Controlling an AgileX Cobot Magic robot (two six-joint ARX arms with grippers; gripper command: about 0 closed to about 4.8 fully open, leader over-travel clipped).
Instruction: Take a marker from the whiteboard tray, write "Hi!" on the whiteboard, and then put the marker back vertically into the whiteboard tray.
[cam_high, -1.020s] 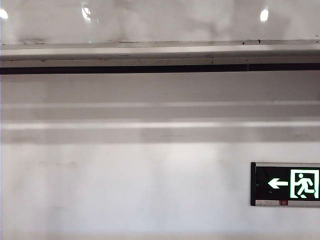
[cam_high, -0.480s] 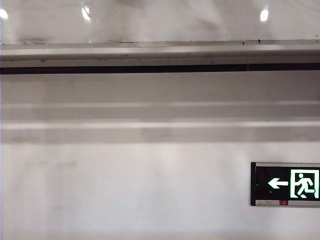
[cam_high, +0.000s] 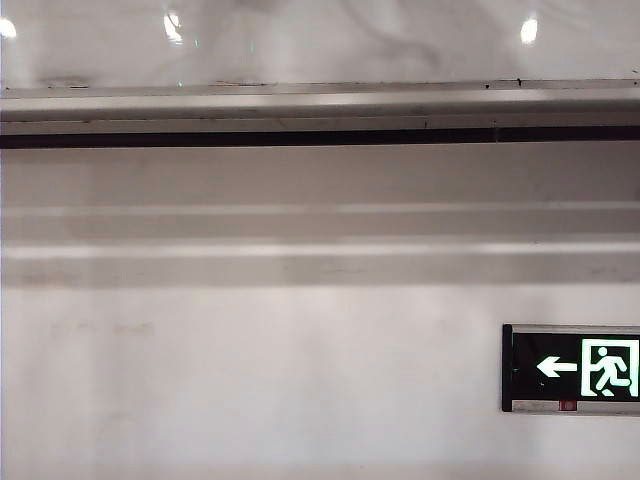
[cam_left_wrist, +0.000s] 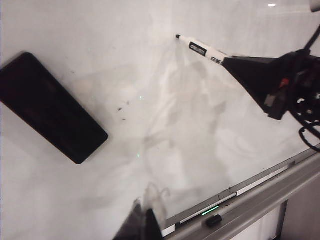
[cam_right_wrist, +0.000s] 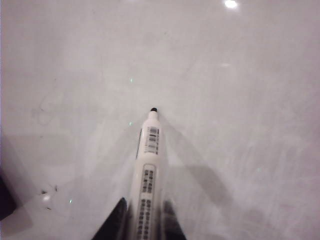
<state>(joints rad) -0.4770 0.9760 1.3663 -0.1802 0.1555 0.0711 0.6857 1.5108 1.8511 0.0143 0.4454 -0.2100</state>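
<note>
Against the whiteboard (cam_right_wrist: 225, 75), right gripper (cam_right_wrist: 145, 220) clamps the uncapped marker (cam_right_wrist: 149, 165), tip at 12 o'clock, poised to write; left gripper (cam_left_wrist: 142, 222) waits nearby, closed and empty.

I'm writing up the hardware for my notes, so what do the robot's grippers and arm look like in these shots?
The right gripper is black, with wedge-shaped fingers tapering to a point. Behind them sits a dark blocky body carrying a small red part and black cables looping off it. In its own wrist view the right gripper shows two dark tapered tips. The left gripper shows only as two dark pointed fingertips. No markings are legible.
</note>
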